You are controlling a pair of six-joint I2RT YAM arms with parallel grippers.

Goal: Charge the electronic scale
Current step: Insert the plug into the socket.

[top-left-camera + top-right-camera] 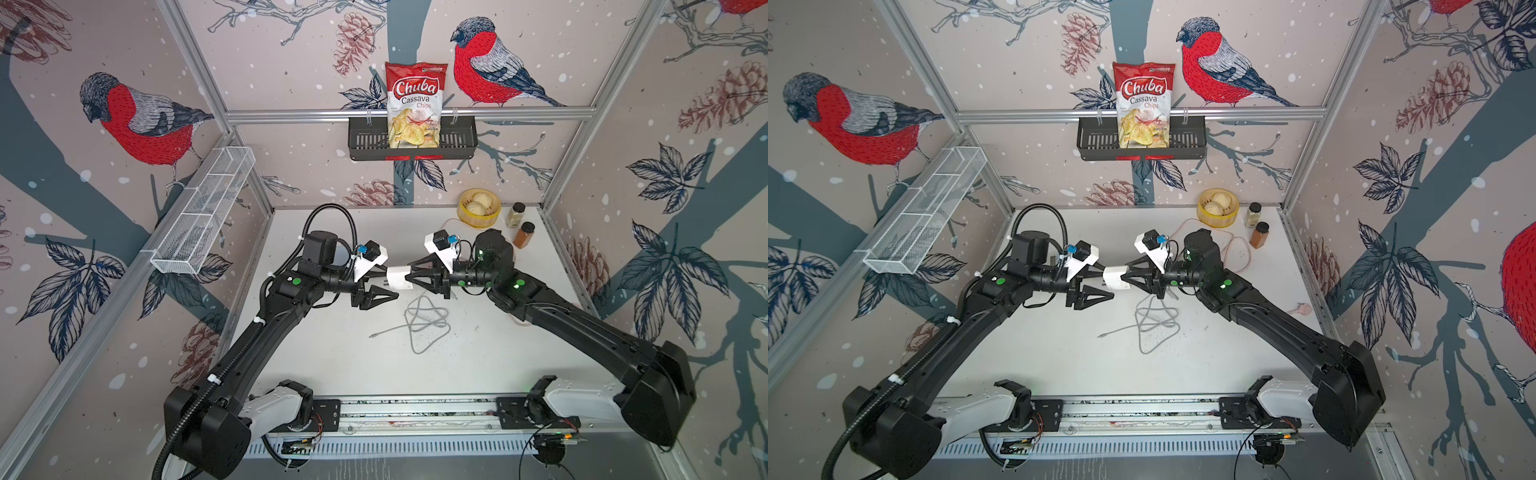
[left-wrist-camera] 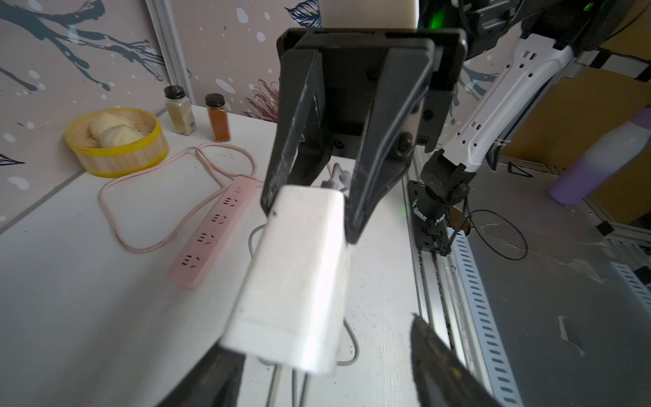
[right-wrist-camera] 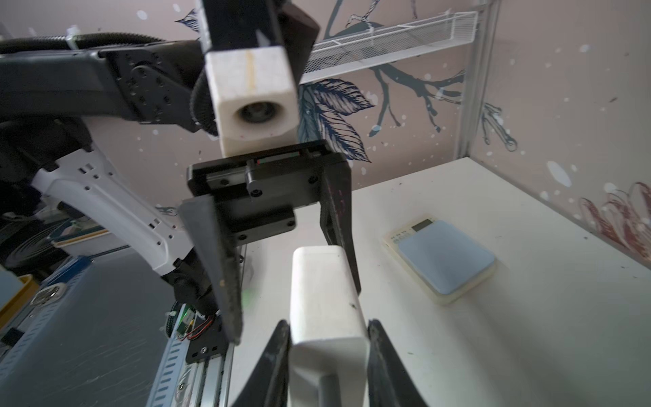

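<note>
On the charger (image 2: 292, 267): matt white plastic, smooth, flecked with a few dark specks. On the scale (image 3: 444, 260): cream plastic around the body, a pale blue platform with a smooth, matt face. On the power strip (image 2: 215, 229): pink plastic, smooth, with a soft sheen. On the grey cable (image 1: 424, 324): dull, rubbery-looking skin. On the table (image 1: 324, 365): white and matt, peppered with small dark marks. On the steamer (image 2: 119, 162): pale wood or bamboo, yellow bands at the rims. On the jars (image 2: 180, 111): clear glass or plastic, cannot tell which, under black caps. On the chip bag (image 1: 415, 104): glossy film. On the long tray (image 1: 203, 212): white wire mesh. On the frame rails (image 1: 415, 114): bare, brushed-looking metal.
</note>
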